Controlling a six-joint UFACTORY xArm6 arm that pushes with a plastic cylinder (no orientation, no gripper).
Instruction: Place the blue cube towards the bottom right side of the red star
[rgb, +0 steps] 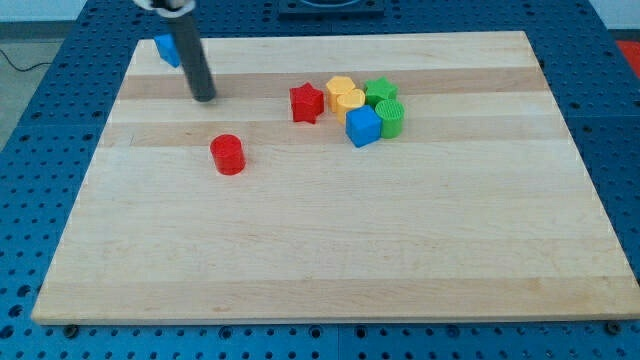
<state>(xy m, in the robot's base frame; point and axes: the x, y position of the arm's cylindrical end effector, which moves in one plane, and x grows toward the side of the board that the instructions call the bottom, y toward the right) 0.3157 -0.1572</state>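
Observation:
The red star lies on the wooden board, above centre. The blue cube sits just to its lower right, a small gap apart, touching the yellow and green blocks. My tip is at the view's upper left, well to the left of the red star and above the red cylinder. The rod rises up and left out of the view.
Two yellow blocks sit right of the red star. A green star and a green cylinder sit right of those. Another blue block lies at the board's top left corner, partly behind the rod.

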